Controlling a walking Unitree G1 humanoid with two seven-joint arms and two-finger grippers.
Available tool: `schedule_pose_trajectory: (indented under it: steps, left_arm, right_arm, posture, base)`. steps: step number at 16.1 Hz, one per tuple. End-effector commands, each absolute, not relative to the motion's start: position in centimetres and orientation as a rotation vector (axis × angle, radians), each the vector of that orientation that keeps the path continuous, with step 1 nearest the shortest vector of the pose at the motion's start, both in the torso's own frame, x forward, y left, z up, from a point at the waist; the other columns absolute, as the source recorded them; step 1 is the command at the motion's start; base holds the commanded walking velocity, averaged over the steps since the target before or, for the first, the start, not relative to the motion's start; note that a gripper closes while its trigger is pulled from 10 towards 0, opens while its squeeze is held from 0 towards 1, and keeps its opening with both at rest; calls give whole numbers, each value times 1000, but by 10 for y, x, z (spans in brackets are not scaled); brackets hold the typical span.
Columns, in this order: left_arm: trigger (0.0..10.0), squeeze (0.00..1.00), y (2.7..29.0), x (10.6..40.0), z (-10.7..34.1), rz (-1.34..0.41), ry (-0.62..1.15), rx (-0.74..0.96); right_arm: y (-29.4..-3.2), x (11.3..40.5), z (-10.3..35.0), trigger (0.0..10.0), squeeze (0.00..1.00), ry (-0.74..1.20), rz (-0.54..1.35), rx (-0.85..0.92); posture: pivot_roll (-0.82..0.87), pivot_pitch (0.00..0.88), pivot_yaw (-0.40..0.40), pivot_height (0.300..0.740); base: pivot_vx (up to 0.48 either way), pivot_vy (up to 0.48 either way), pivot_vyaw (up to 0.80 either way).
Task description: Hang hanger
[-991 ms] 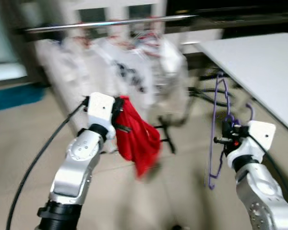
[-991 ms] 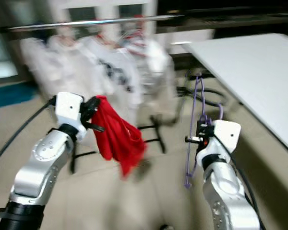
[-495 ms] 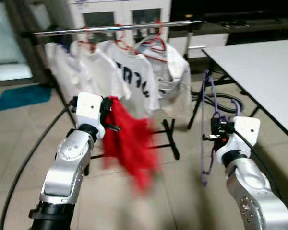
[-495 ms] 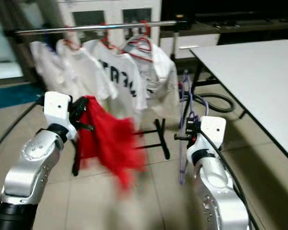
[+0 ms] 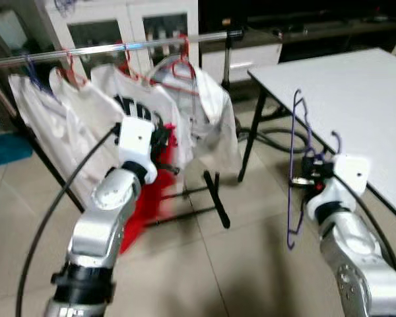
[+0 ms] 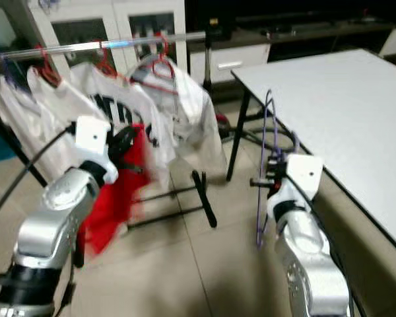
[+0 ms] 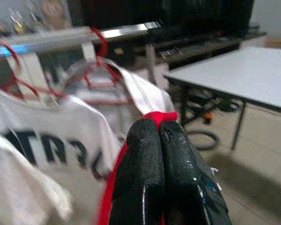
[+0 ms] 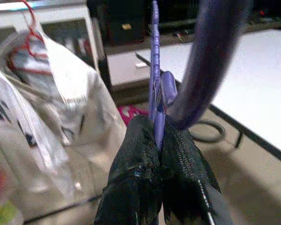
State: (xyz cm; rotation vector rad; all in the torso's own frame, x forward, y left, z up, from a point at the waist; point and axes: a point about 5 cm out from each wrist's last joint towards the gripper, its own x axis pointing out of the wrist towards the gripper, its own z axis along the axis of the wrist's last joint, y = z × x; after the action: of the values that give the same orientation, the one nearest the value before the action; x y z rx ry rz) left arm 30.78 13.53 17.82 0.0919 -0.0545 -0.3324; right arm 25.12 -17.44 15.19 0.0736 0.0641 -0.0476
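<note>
A purple wire hanger [image 5: 292,198] stands upright in my right gripper [image 5: 310,177], which is shut on its neck beside the white table. The right wrist view shows the black fingers [image 8: 140,154] pinched on the purple hanger [image 8: 155,89]. My left gripper [image 5: 164,142] is raised in front of the clothes rail [image 5: 119,47] and is shut on a red garment [image 5: 142,205] that hangs down, blurred. In the left wrist view the red garment [image 7: 154,116] pokes out above the closed fingers [image 7: 145,154].
Several white shirts [image 5: 138,109] hang from red hangers [image 5: 178,66] on the rail, whose black legs [image 5: 214,198] spread over the tiled floor. A white table [image 5: 343,86] stands on the right, with cables under it. A white cabinet stands behind the rail.
The camera has turned and the picture has sharpened; the rail now sits nearer. The red garment has swung from beside my left gripper to hang below it. The hanger stays gripped.
</note>
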Motion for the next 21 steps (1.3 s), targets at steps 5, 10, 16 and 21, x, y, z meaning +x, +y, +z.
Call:
schedule_pose_trajectory:
  steps: [5, 10, 16, 21]
  left_arm:
    - [10000, 0, 138, 317, 192, -356, -105, 81]
    - [10000, 0, 132, 323, 200, -389, -134, 56]
    - [10000, 0, 117, 325, 201, -431, -148, 20]
    - [10000, 0, 106, 333, 225, -458, -229, -32]
  right_arm:
    - [-173, 253, 171, 10000, 0, -18, -57, 73]
    - [-175, 254, 188, 10000, 0, -72, -79, 57]
    - [-173, 249, 193, 10000, 0, -65, -93, 36]
    - [-172, 250, 204, 10000, 0, -91, -82, 25]
  posture:
    - [36, 0, 63, 740]
    - [28, 0, 68, 740]
    - [4, 0, 68, 740]
    - [-7, 0, 63, 740]
  base:
    - [440, 0, -800]
    - [442, 0, -800]
    - [442, 0, -800]
    - [441, 0, -800]
